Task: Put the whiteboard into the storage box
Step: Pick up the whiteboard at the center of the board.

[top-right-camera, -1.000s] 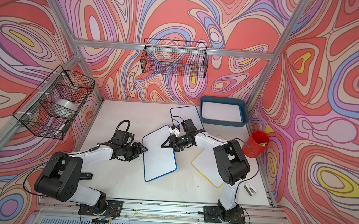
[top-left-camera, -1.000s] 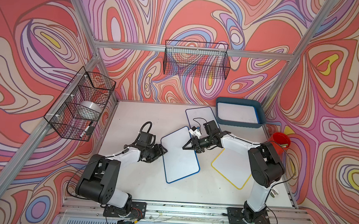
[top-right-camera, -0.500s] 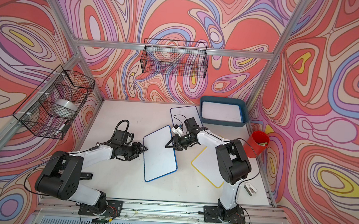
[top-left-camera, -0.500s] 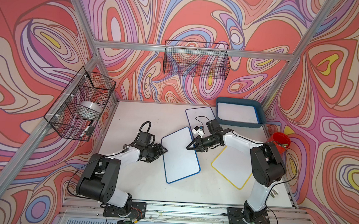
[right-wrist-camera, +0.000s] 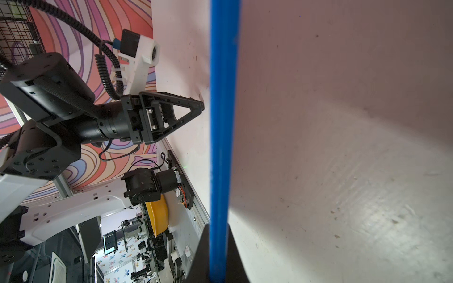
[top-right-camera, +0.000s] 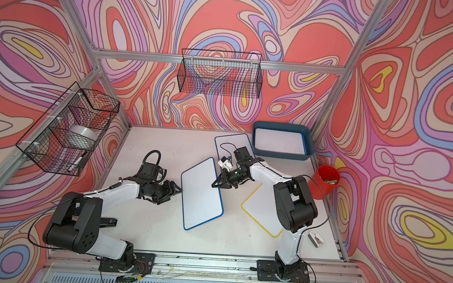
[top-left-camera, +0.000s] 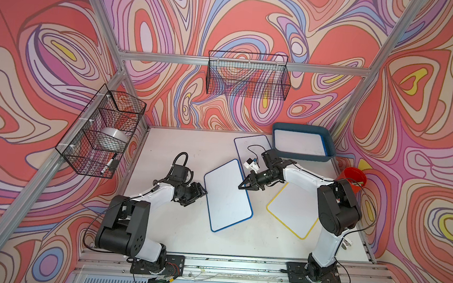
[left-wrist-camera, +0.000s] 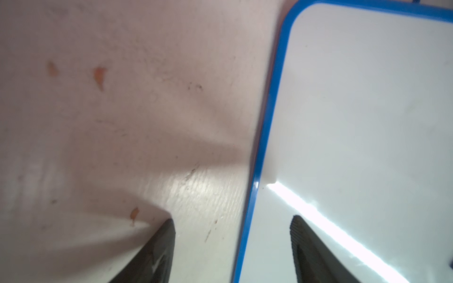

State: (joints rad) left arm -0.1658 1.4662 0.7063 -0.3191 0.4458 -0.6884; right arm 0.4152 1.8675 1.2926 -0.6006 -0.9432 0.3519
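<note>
The blue-framed whiteboard lies in the middle of the worktop, well apart from the storage box in the far right corner. It looks thin, stiff and light with a slick face, so the frame midway along a long edge seems the best hold. The right fingers pinch there; the left fingers stand spread at the opposite edge. Four boards: this one, a yellow-framed whiteboard, a navy-edged whiteboard beside the box, and seemingly a boxed whiteboard. One box.
</note>
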